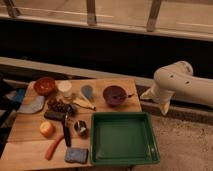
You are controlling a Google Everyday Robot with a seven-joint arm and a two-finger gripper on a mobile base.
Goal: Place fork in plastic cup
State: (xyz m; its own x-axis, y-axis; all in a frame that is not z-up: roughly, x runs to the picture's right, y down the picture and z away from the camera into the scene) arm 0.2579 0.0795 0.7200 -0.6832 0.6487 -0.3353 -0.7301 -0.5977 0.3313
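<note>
The plastic cup is small, blue-grey and rounded. It sits at the back middle of the wooden table, just left of the dark purple bowl. A thin dark utensil, the fork, pokes out past the bowl's right rim. My white arm hangs off the table's right side. Its gripper points down beside the table's back right corner, apart from the fork and the cup and holding nothing that I can see.
A green tray fills the front right of the table. On the left are a red bowl, a white cup, a blue cloth, a black-handled tool, a metal can, an orange, a carrot and a blue sponge.
</note>
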